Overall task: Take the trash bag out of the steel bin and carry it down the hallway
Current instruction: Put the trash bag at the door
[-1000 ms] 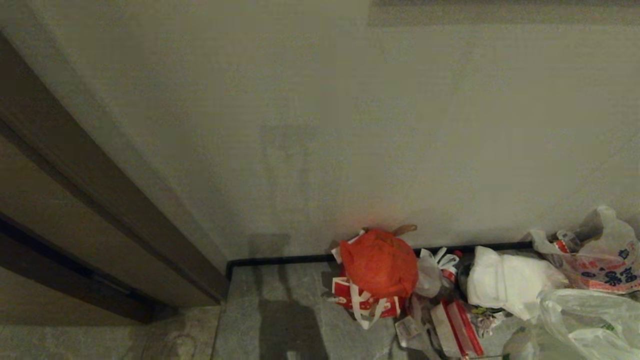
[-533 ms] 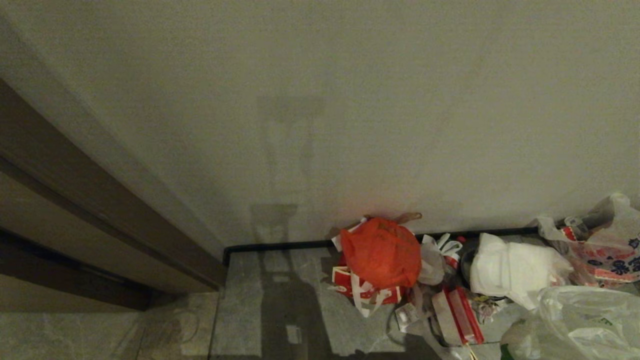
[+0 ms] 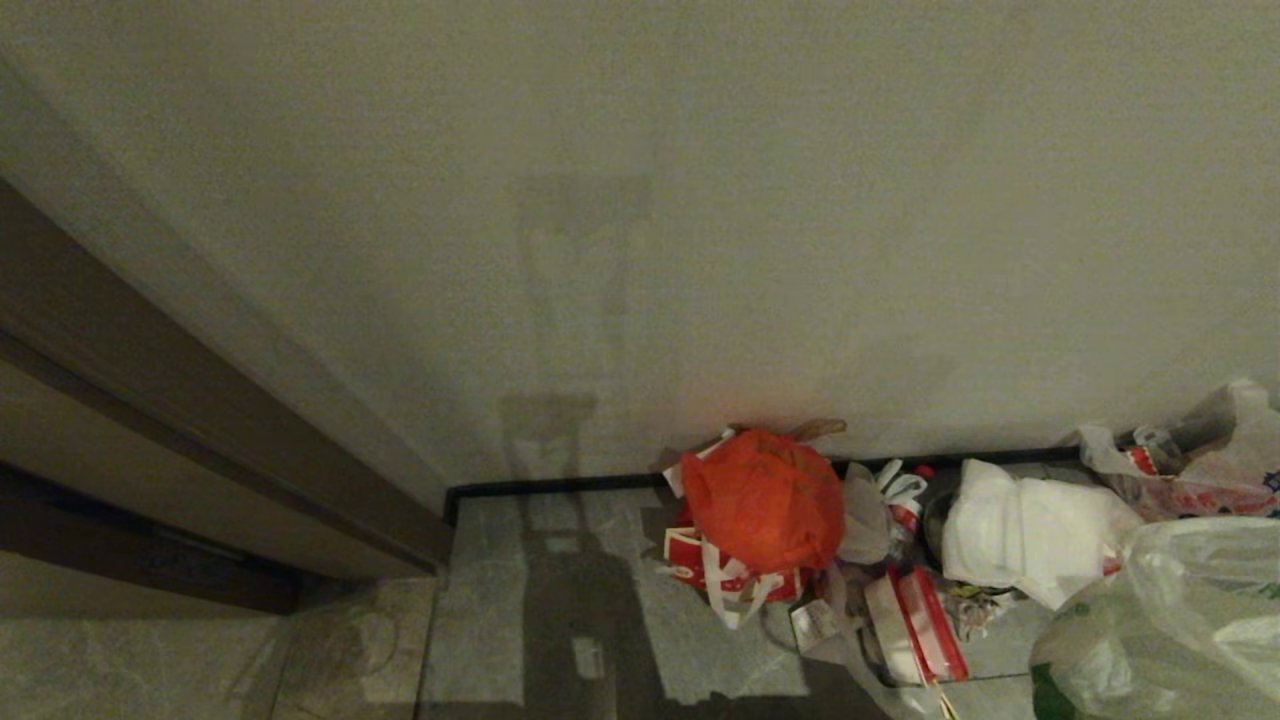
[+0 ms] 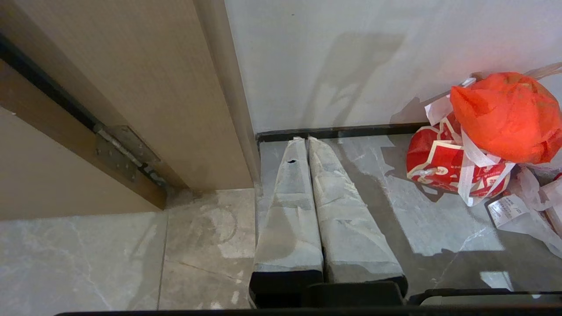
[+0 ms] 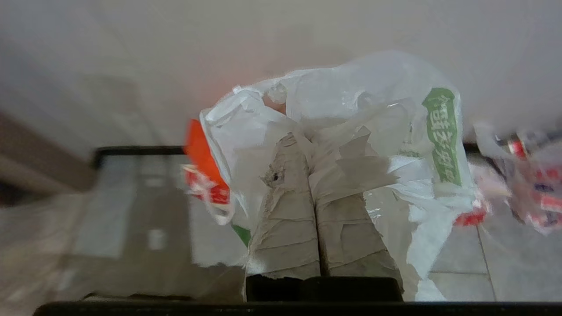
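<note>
The trash bag [image 5: 351, 101], thin translucent white plastic with green print, hangs bunched around my right gripper [image 5: 305, 142], whose taped fingers are pressed together on its plastic. In the head view the same trash bag [image 3: 1170, 620] fills the lower right corner, above the grey hallway floor [image 3: 620, 600]; the gripper itself is outside that view. My left gripper [image 4: 306, 140] is shut with nothing in it, low over the floor tiles near the door frame. The steel bin is out of view.
A cream wall [image 3: 700, 250] with dark skirting [image 3: 560, 492] closes the way ahead. Against it lies a trash pile: an orange-red bag [image 3: 762, 495] on a red paper bag [image 4: 443, 166], a white bag [image 3: 1020, 545], a printed bag [image 3: 1200, 460]. A brown door frame [image 3: 200, 440] stands left.
The head view has tilted, so the whole scene sits higher in the picture. The trash bag has come up further into the lower right corner.
</note>
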Available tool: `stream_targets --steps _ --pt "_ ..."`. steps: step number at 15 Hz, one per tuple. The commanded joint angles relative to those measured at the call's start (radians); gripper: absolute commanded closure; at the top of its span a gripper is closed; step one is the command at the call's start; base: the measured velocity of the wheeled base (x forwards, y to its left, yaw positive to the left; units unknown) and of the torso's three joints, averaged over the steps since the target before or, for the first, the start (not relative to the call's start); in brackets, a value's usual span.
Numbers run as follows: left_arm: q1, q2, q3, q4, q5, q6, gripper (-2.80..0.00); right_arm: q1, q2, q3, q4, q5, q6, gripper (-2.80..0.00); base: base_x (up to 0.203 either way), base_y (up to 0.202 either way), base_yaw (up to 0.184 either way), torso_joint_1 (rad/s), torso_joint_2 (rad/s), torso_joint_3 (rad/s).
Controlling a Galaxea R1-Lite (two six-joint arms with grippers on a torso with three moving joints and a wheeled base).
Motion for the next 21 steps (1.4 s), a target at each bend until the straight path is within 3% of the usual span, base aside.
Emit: stream_targets --steps 1,3,5,8,13,18,21 --pt "0.000 0.001 0.000 0.000 0.000 0.000 0.00 0.001 0.168 -0.184 0.142 0.033 -0.001 0.00 0.000 0.000 0.000 0.000 0.00 0.000" --pt "0.000 0.001 0.000 0.000 0.000 0.000 0.00 0.001 0.377 -0.328 0.302 0.139 -0.003 0.00 0.000 0.000 0.000 0.000 0.00 0.000" --pt "0.000 0.001 0.002 0.000 -0.001 0.000 0.00 0.002 0.567 -0.388 0.375 0.202 -0.036 0.00 0.000 0.000 0.000 0.000 0.00 0.000" --pt "0.000 0.001 0.000 0.000 0.000 0.000 0.00 0.028 0.813 -0.390 0.334 0.221 -0.125 0.00 0.000 0.000 0.000 0.000 0.00 0.000" --pt "0.000 0.001 0.001 0.000 0.000 0.000 0.00 0.197 1.104 -0.337 0.160 0.102 -0.142 0.00 0.000 0.000 0.000 0.000 0.00 0.000" --pt "0.000 0.001 0.001 0.000 0.000 0.000 0.00 0.309 1.366 -0.349 -0.089 0.075 -0.119 0.00 0.000 0.000 0.000 0.000 0.00 0.000" --pt "0.000 0.001 0.002 0.000 0.000 0.000 0.00 0.415 1.506 -0.373 -0.266 -0.060 -0.113 0.00 0.000 0.000 0.000 0.000 0.00 0.000"
